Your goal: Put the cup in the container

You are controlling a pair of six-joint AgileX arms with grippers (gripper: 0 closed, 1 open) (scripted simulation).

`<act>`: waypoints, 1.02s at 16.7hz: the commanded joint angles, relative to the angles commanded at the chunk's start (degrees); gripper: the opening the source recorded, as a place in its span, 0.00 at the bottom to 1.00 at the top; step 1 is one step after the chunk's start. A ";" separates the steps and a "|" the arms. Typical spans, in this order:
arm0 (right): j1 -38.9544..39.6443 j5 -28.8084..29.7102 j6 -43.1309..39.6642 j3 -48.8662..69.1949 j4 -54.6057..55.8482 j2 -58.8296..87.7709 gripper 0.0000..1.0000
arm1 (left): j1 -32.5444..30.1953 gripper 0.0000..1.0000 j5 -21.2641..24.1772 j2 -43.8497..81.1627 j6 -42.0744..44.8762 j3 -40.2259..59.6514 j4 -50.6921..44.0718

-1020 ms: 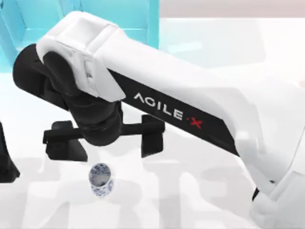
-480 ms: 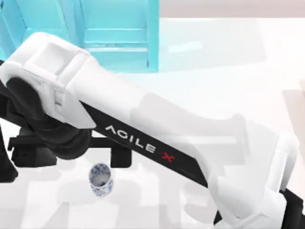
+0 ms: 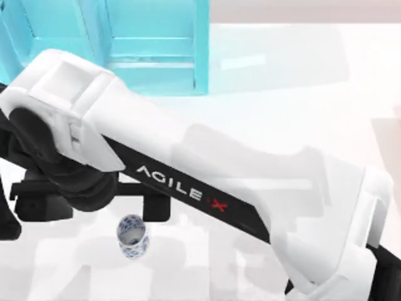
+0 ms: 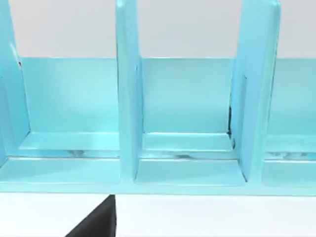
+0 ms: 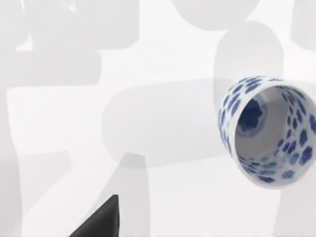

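1. Our right arm has swung across the bench toward its left side over the last second, and over the last half second it has all but stopped. Its right gripper (image 3: 91, 202) now hangs over the front left part of the bench, with the crossbar carrying the fingers stretched left to right above the surface.

2. The jaws stand spread wide and released, with nothing between them: one finger (image 3: 155, 207) is just behind the cup, the other far off toward the left edge.

3. The cup (image 3: 133, 236) has not moved in that time. It stands upright on the bench (image 3: 301, 94) near the front edge, left of centre, mouth up, just in front of the gripper and apart from it. The right wrist view looks down into the cup (image 5: 269, 131) from above and to one side, so we judge the gripper is not yet centred over it.

4. The container (image 3: 153, 47), a blue rack with upright dividers, stands at the back left corner, well apart from the cup. The left wrist view faces its open compartments (image 4: 185, 118).

5. Our left arm is parked at the left edge.

6. We judge the approach is nearly done: the gripper must shift forward, descend around the cup and close. The carry to the rack has not begun.
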 joint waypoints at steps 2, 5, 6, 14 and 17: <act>-0.26 -0.03 -0.35 -5.58 4.44 -1.14 1.00 | 0.00 1.00 0.00 0.00 0.00 0.00 0.00; -0.75 -0.10 -0.81 -16.74 13.11 -3.45 1.00 | 0.00 1.00 0.00 0.00 0.00 0.00 0.00; -0.90 -0.13 -0.94 -20.48 16.02 -4.18 1.00 | 0.00 1.00 0.00 0.00 0.00 0.00 0.00; -1.40 -0.20 -1.49 -32.21 26.12 -6.18 1.00 | 0.00 1.00 0.00 0.00 0.00 0.00 0.00; -1.40 -0.20 -1.49 -32.21 26.12 -6.18 0.92 | 0.00 1.00 0.00 0.00 0.00 0.00 0.00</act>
